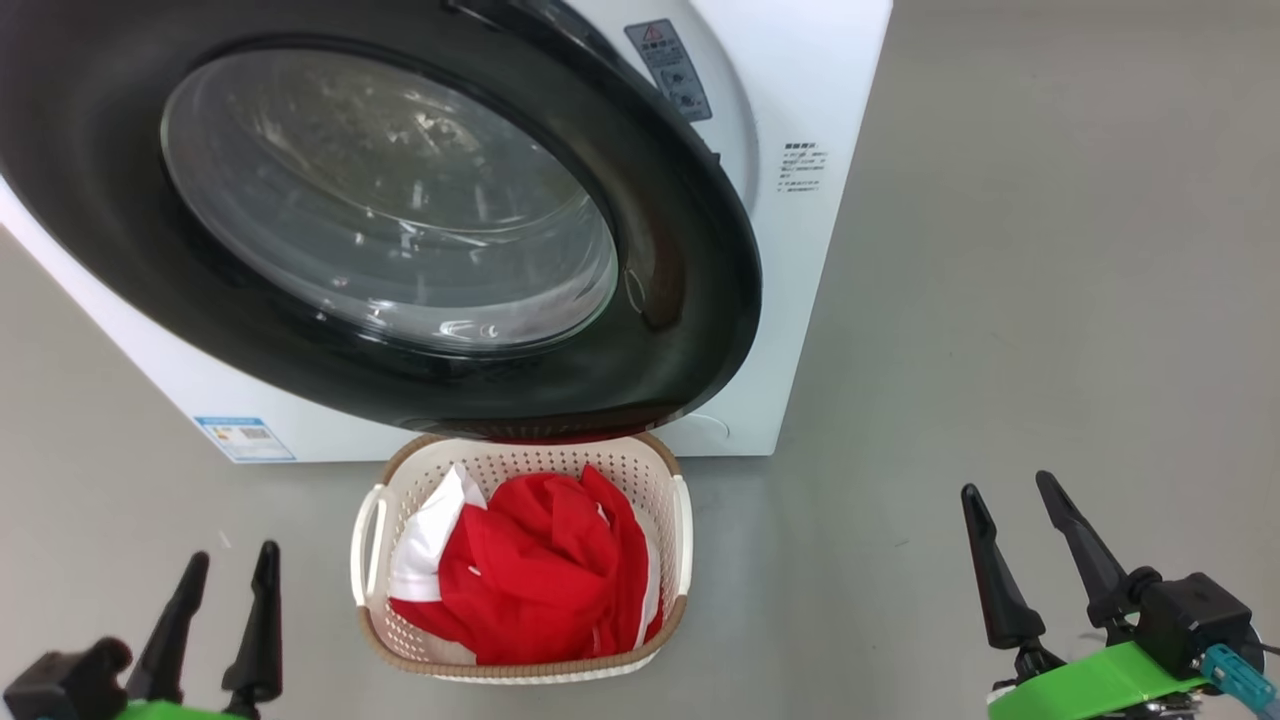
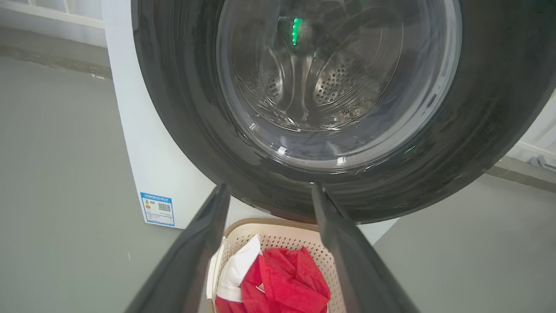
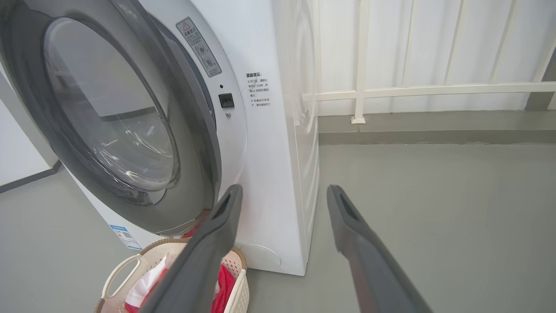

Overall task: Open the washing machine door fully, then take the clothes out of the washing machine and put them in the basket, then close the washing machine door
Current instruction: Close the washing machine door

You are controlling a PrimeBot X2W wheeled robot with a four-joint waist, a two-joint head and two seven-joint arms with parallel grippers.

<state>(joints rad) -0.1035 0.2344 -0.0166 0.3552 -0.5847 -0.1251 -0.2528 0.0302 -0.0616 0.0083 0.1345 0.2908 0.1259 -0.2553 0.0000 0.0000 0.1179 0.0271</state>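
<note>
The white washing machine point(image 1: 800, 300) stands on the grey floor point(image 1: 1050, 300). Its door point(image 1: 680, 300) is swung most of the way across the opening. In the right wrist view the door's free edge stands off the front panel, with the latch socket point(image 3: 226, 100) uncovered, so we judge it not yet latched.

The basket point(image 1: 520, 668) sits on the floor just before the machine, its far rim under the door's lower edge. The red and white clothes point(image 1: 540, 570) are heaped inside it.

Our left gripper point(image 1: 232, 555) and right gripper point(image 1: 1006, 485) hang low on either side of the basket, both spread wide and holding nothing.

Risks as we see them:
- Spread fingers could skid on the glossy black rim.
- A soft push could leave the door ajar.
- A red streak shows at the door's bottom edge. We cannot tell reflection from cloth, and cloth there would jam the seal.
</note>
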